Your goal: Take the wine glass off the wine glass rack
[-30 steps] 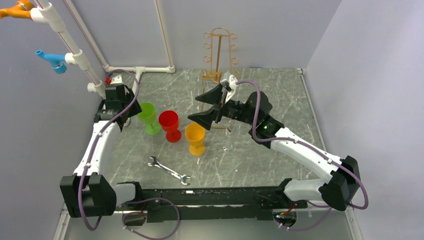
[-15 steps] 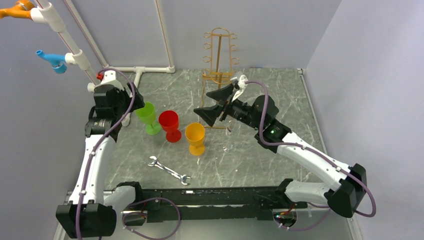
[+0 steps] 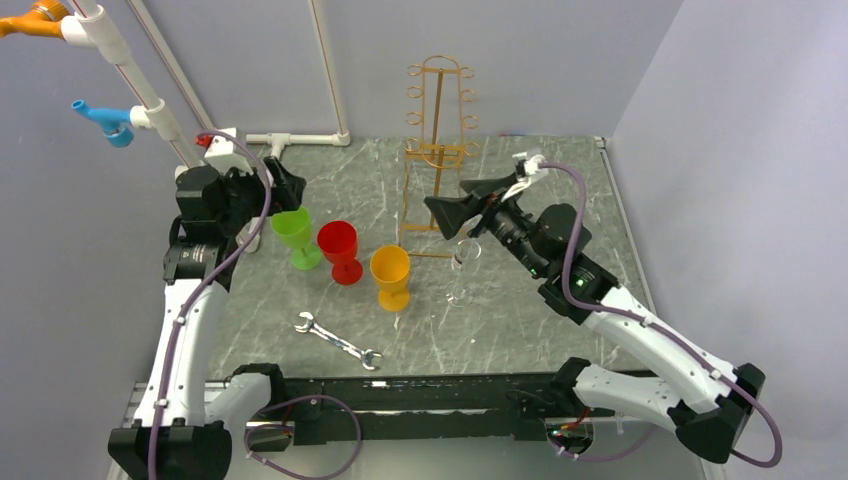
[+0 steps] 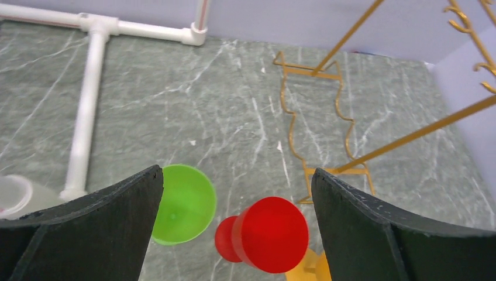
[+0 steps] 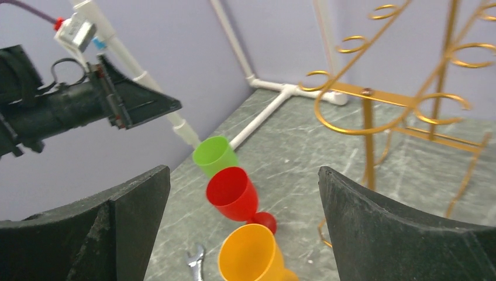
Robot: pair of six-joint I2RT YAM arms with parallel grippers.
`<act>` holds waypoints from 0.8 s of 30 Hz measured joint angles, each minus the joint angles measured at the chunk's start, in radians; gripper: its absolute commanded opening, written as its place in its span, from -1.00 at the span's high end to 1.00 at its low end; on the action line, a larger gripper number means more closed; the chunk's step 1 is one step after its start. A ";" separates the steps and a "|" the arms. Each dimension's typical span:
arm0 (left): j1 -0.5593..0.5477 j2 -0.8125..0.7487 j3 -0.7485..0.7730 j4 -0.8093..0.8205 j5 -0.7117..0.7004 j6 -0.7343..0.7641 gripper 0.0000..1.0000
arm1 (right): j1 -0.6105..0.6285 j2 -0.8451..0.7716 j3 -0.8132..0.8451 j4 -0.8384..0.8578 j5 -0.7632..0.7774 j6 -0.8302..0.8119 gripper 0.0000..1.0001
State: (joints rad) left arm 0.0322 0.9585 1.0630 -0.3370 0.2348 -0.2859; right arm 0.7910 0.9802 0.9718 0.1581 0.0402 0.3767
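The gold wire wine glass rack [image 3: 438,110] stands at the back of the table, with nothing hanging on it; its base [image 4: 316,126] and ring loops [image 5: 368,111] also show in the wrist views. A clear wine glass [image 3: 462,270] stands upright on the table in front of the rack, apart from both grippers, and is out of both wrist views. My right gripper [image 3: 464,200] [image 5: 244,170] hovers open high above the glass, with nothing between its fingers. My left gripper [image 3: 283,190] [image 4: 237,172] is open and empty above the green cup [image 3: 295,232].
A red cup [image 3: 339,245] and an orange cup [image 3: 390,272] stand in a row beside the green one. A wrench [image 3: 338,341] lies near the front. A white pipe frame [image 3: 150,100] with a blue fitting [image 3: 105,120] runs along the left wall.
My left gripper has opened wide and risen from beside the green cup. My right gripper has drawn back to the right. The clear glass has stayed in place on the table.
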 measured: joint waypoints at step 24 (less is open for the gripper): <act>-0.409 0.130 0.052 0.135 0.077 0.014 -0.99 | 0.000 -0.457 -0.185 -0.355 0.474 -0.114 -1.00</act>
State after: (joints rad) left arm -0.3771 1.0885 1.1149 -0.2016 0.3122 -0.2718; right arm 0.7906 0.5236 0.7872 -0.1967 0.5144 0.2623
